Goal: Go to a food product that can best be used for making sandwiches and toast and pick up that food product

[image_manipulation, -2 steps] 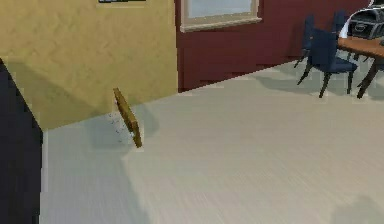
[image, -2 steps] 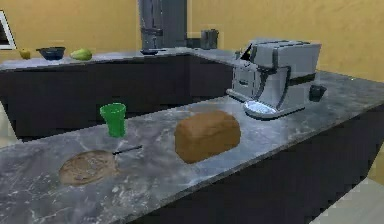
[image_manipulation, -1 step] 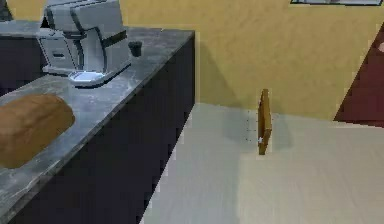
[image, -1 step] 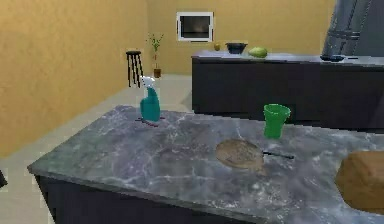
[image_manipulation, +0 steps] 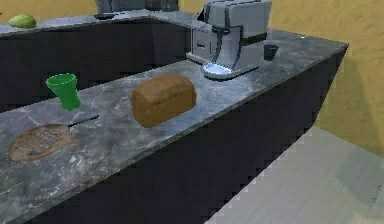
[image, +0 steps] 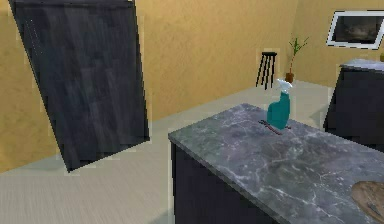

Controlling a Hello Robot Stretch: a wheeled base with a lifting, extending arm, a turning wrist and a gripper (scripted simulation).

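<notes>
The bread loaf [image_manipulation: 163, 98] is lying flat on the marble counter [image_manipulation: 110, 135], between a green cup [image_manipulation: 65, 90] and a coffee machine [image_manipulation: 232, 40]. It's looking placed for a sideways reach. The gripper's state I cannot tell. The arm side view is giving us the loaf, while the forward view is giving 1 teal spray bottle [image: 279, 108] and a stool [image: 266, 68] beyond.

Matt loaf [image_manipulation: 165, 98]; counter [image_manipulation: 250, 90] marbled stone, perhaps polished.
</notes>
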